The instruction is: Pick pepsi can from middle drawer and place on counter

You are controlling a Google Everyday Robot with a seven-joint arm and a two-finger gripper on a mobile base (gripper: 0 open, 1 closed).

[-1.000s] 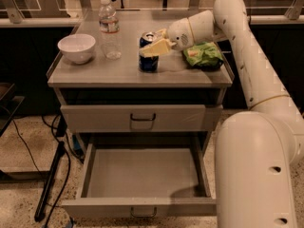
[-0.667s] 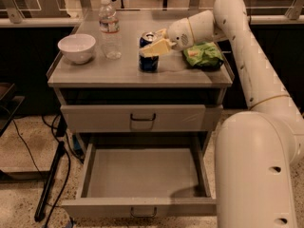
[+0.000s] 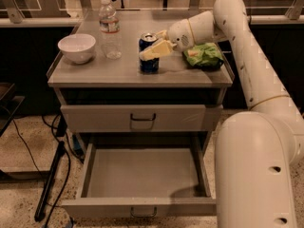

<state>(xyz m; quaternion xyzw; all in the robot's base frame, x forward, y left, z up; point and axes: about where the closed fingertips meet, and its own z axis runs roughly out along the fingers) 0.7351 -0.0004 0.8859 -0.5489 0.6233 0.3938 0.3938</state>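
The pepsi can (image 3: 149,66) stands upright on the counter (image 3: 109,74), near its middle. My gripper (image 3: 150,44) reaches in from the right and is around the can's upper part. One pale finger (image 3: 155,49) crosses the front of the can and the other lies behind its top, but the gripper is open around it. The middle drawer (image 3: 109,207) is pulled open below the counter and its grey tray is empty.
A white bowl (image 3: 77,46) and a clear water bottle (image 3: 110,28) stand at the counter's left. A green snack bag (image 3: 203,55) lies at its right. The upper drawer (image 3: 137,118) is shut. My arm's body (image 3: 256,170) fills the right foreground. Black cables (image 3: 50,179) lie on the floor at left.
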